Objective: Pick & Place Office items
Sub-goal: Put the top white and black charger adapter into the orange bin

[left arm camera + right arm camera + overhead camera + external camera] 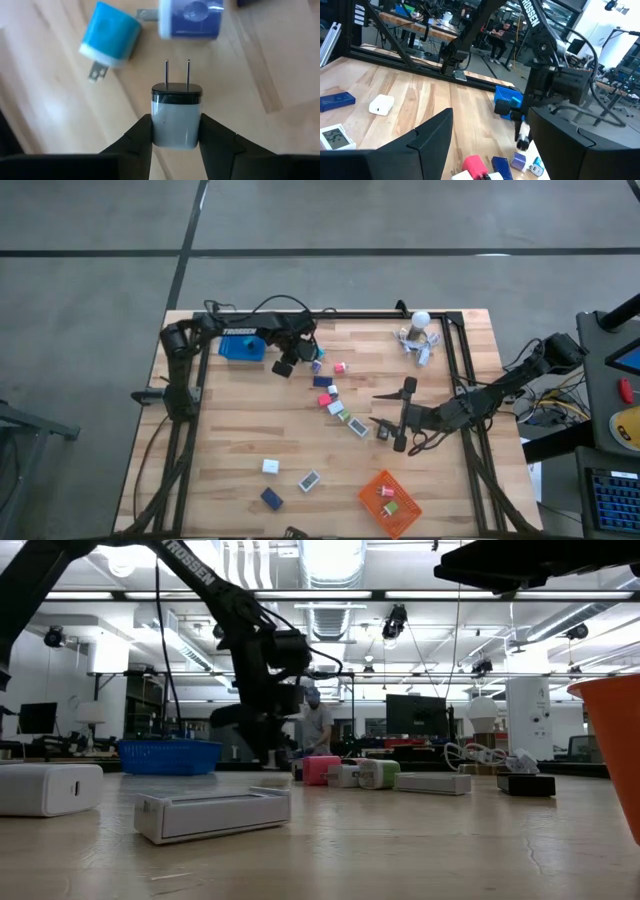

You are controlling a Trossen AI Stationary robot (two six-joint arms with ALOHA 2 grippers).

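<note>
Beside the blue basket (241, 347) — left gripper (176, 131) clamped on a white charger (176, 117) (prongs forward); right gripper (487, 137) spread, empty.

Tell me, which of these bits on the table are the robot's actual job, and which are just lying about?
Job:
- grey plug charger, shut in left gripper
- light-blue plug
- pink block
- white box
- blue basket
- orange basket

Lying about:
- clip cluster

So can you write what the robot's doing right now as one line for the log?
left gripper: shut on white charger, near blue basket | right gripper: open, empty, mid-table | orange basket: some items inside
</note>
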